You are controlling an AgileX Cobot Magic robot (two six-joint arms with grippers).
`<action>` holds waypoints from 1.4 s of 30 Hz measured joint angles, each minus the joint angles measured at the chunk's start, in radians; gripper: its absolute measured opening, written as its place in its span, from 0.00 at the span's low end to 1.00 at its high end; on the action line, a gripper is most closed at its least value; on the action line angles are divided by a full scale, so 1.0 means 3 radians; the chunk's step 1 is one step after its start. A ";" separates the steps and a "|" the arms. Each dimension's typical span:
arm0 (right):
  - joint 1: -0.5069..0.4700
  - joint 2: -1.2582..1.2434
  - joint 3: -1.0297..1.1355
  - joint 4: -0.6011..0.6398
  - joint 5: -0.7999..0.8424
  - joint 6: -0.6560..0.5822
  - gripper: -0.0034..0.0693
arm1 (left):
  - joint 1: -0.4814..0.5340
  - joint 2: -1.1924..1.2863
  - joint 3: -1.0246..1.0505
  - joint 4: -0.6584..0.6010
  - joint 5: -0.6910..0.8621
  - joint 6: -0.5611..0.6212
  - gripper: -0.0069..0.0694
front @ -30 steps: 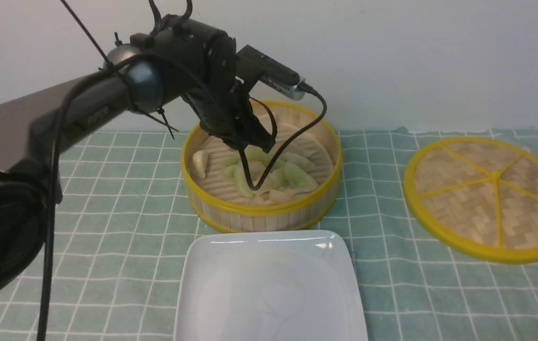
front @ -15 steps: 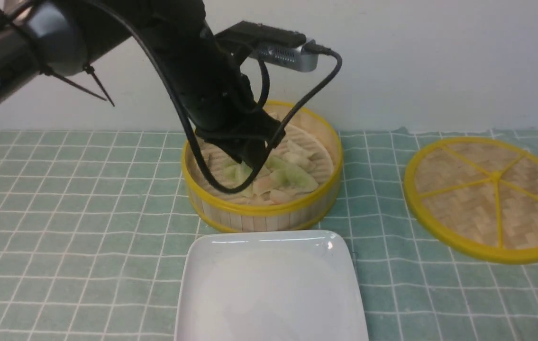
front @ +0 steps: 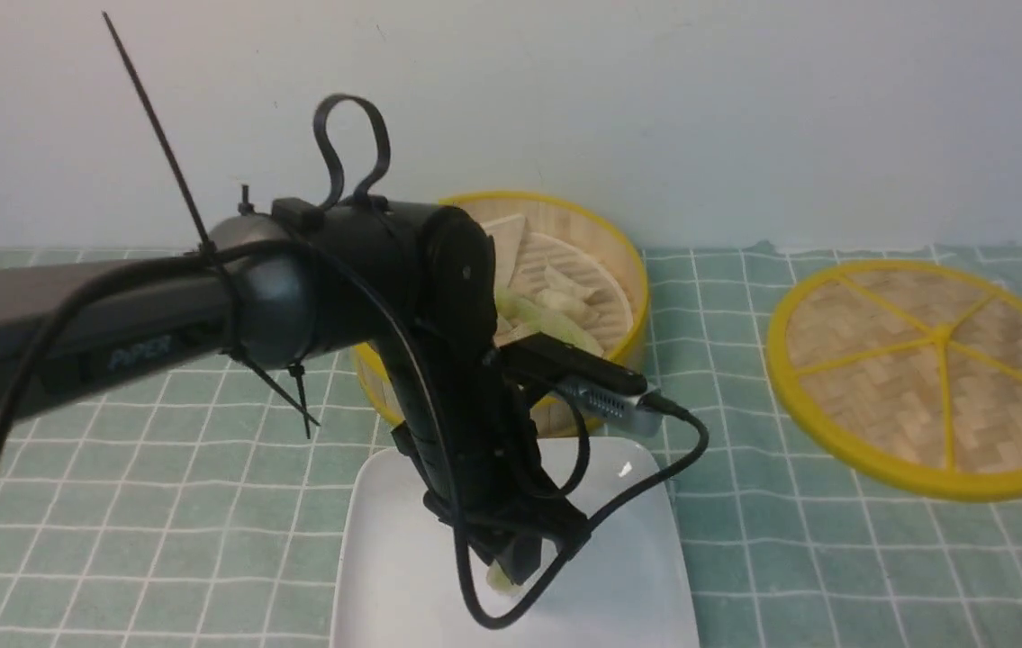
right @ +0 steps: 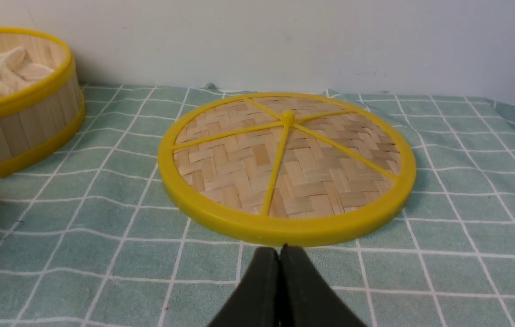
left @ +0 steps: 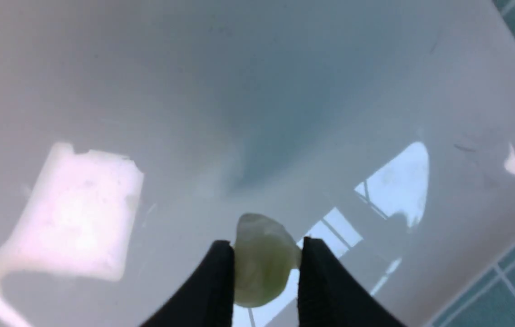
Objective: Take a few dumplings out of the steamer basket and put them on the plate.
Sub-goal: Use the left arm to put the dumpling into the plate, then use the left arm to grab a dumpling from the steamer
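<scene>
The left gripper (left: 264, 247) pinches a pale green dumpling (left: 261, 265) between its two dark fingers, directly above the plate (left: 284, 100). The dumpling seems just clear of the glossy surface, though the wrist view is too close to be sure. Behind this gripper, beyond the plate's far edge, stands the steamer basket (front: 628, 270) with the other dumplings (front: 556, 315) heaped inside. The right gripper (right: 281, 256) is pressed together with nothing between its fingers, low over the checked bench (right: 103, 254). Just ahead of it lies the woven lid (right: 284, 163).
</scene>
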 joint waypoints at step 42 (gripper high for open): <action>0.0000 0.0000 0.0000 0.0000 0.0000 0.0000 0.03 | 0.0692 0.1314 -0.1780 0.1758 -0.1185 -0.0650 0.67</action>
